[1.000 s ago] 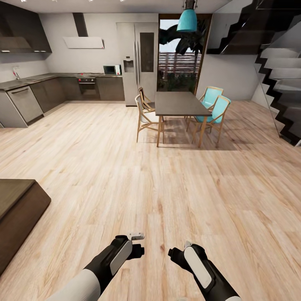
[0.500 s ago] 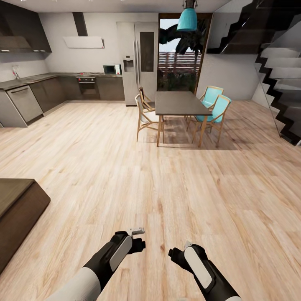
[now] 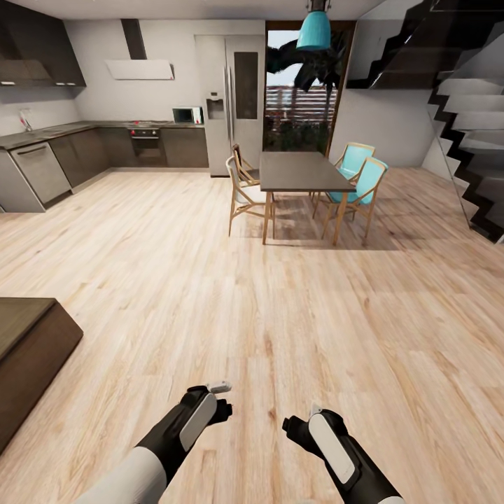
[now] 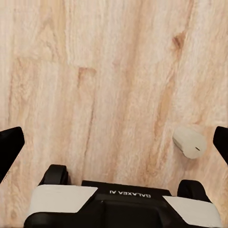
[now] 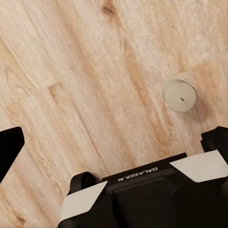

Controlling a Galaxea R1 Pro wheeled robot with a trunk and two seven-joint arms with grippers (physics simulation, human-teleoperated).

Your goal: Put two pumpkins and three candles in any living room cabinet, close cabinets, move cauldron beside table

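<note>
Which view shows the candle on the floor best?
Right wrist view: the candle is seen whole from above, round top and wick dot clear on the wood floor. Left wrist view shows a candle at a slant, near the frame edge; same one or not, can't tell. Head view: can't make it out.

Head view: high, facing forward and down across the floor toward the dining table and kitchen, both arms at its lower edge. Wrist views: each looks straight down at the floor from close range — shared with the head view: the floorboards; each shows a candle.
</note>
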